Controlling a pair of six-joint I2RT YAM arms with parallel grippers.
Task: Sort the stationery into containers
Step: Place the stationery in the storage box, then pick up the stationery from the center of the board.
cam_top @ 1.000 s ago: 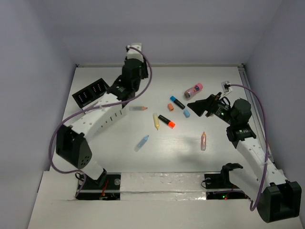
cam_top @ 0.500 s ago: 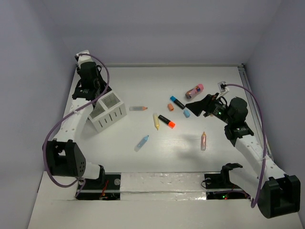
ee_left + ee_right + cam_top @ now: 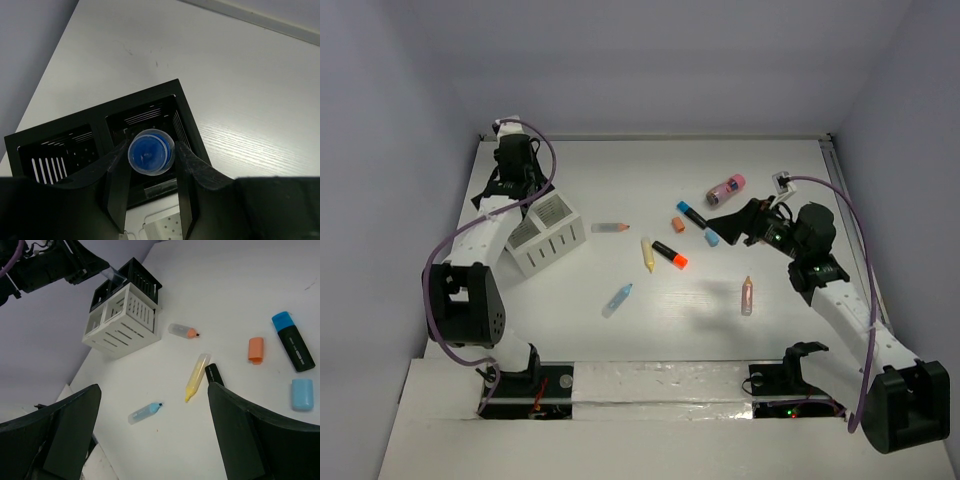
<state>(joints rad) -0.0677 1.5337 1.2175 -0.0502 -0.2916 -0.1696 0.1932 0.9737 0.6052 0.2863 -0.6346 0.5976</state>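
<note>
Two arms: over the last second my left arm (image 3: 490, 235) has swung from the middle of the table (image 3: 720, 340) to its far left corner. My right arm (image 3: 840, 300) has hardly shifted.
Meaning for the task: I judge the first drop is close, and nothing is sorted yet.
Organizer (image 3: 552, 240): the black compartments (image 3: 100, 111) look empty where I can see in. The white compartments (image 3: 125, 315) show nothing from above, though their depths are partly hidden.
Right gripper (image 3: 730, 222): jaws spread wide with nothing between them, hovering by the scattered markers.
Left gripper (image 3: 151, 162): narrowed onto the blue-capped bottle (image 3: 150, 153), which it has clamped.
Loose stationery: nine pieces lie on the table, all apart from the organizer. The orange-tipped marker (image 3: 610, 228) is nearest it.
Bottle position: held over the mouth of one black compartment, cap up, not released.
</note>
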